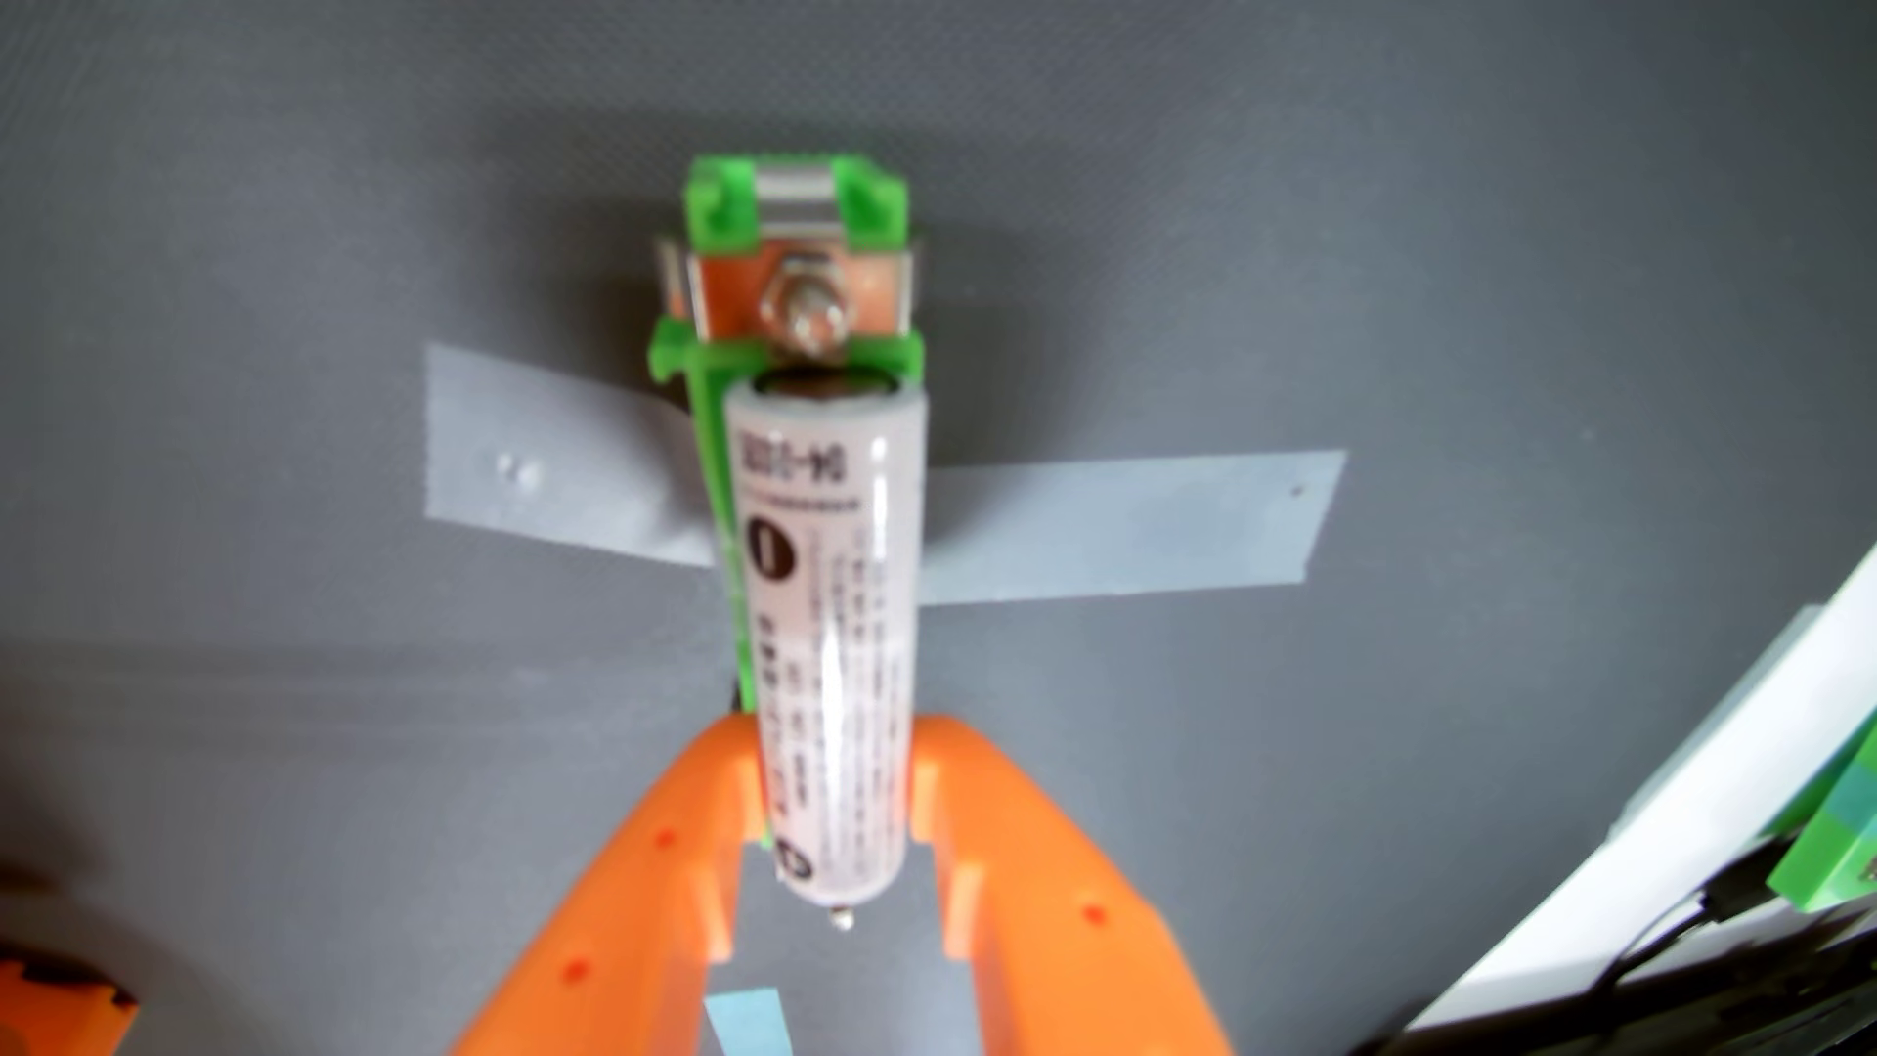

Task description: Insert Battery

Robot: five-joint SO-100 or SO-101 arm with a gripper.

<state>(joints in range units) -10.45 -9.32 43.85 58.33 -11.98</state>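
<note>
A white cylindrical battery [828, 609] with printed text lies lengthwise in the middle of the wrist view. My orange gripper [838, 782] is shut on its near half, one finger pressing each side. The battery's far end sits just short of the metal contact plate and bolt [807, 305] of the green battery holder [879, 208]. A green side rail of the holder [716, 487] runs along the battery's left flank. The holder's near end is hidden under the battery and fingers. Whether the battery rests in the holder or hovers over it I cannot tell.
The holder is fixed to a dark grey mat [305, 254] by grey tape strips on the left [538, 477] and right [1127, 528]. A white board [1676, 843] with a green part [1838, 843] and black cables fills the lower right corner. Blue tape [747, 1020] lies between the fingers.
</note>
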